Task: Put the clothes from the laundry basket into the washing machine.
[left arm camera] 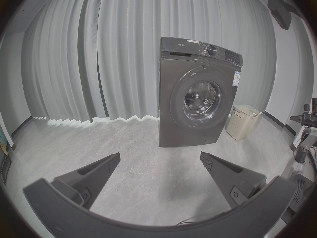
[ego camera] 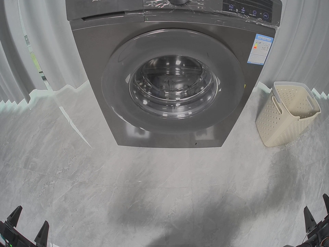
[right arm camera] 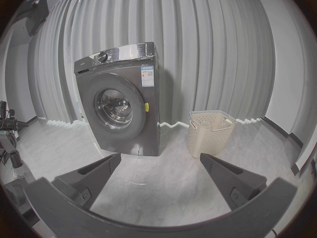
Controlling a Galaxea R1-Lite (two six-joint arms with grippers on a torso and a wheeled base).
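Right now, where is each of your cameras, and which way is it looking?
Head view: on the head, looking forward and down at the dark grey front-loading washing machine and cream perforated plastic laundry basket; left gripper and right gripper tips show nearest.
Left wrist view: on the left arm, facing the machine; its open fingers show.
Right wrist view: on the right arm, facing machine and basket; its open fingers show.
Shared: all three see machine and basket.
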